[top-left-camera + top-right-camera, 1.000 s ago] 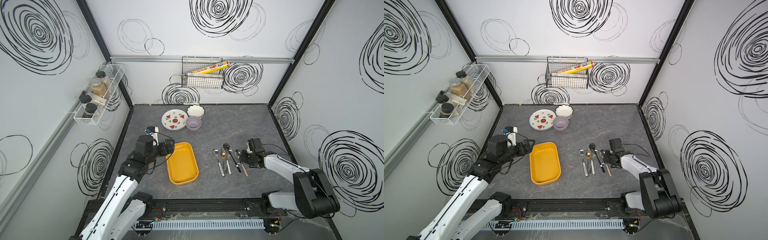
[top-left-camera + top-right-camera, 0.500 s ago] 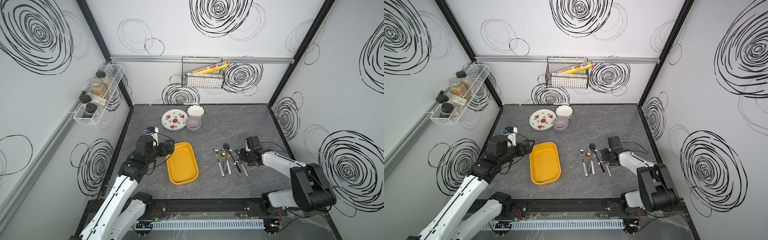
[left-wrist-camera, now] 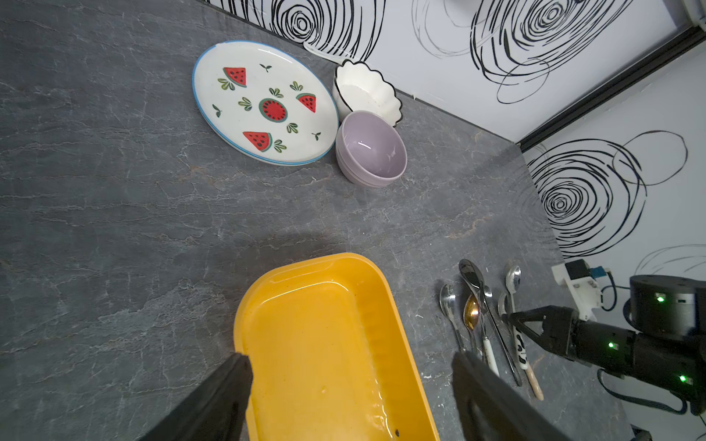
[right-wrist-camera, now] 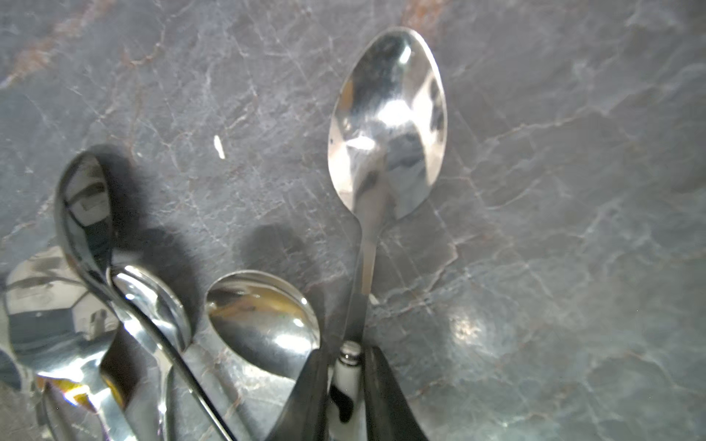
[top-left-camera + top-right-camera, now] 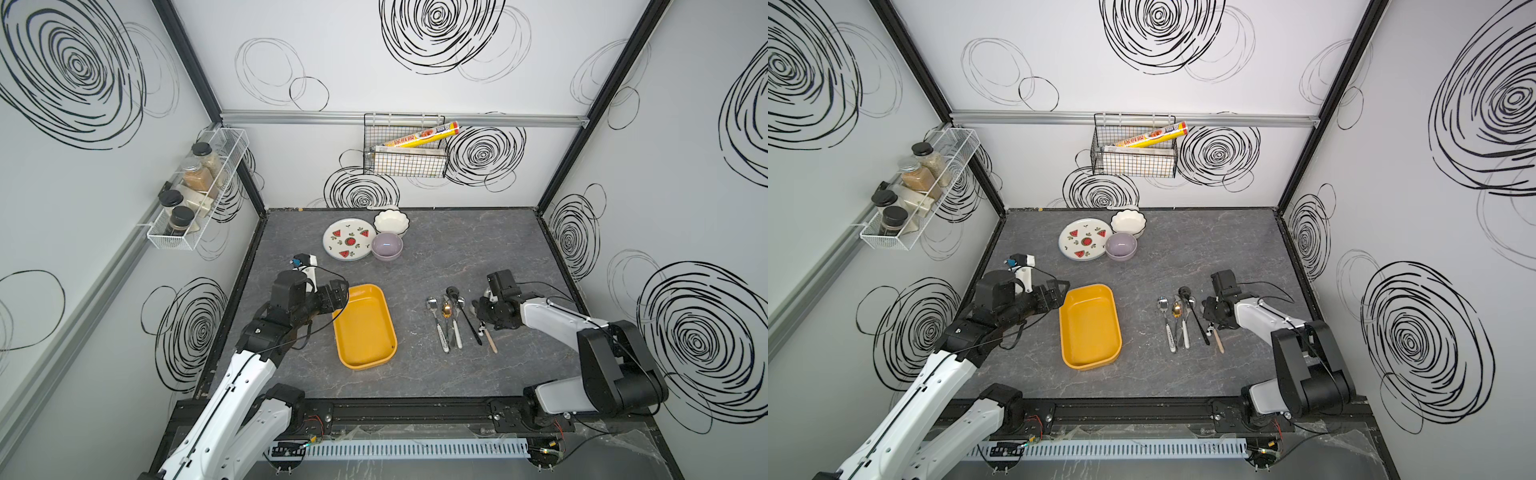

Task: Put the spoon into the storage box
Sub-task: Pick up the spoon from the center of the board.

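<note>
The right hand (image 4: 344,353) clamps the mirror-bright steel spoon (image 4: 386,126) by its glossy black-and-white handle — the left hand (image 3: 349,359) gapes open over one end of the smooth, round-cornered mustard storage box (image 3: 324,259).

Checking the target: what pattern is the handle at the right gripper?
Spoon handle: white with black blotches; right wrist view.

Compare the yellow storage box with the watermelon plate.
The storage box is plain mustard yellow; the plate is white with watermelon prints. The storage box is rectangular with raised walls; the plate is round and flatter. The storage box lies nearer the front than the plate. Both are empty.
</note>
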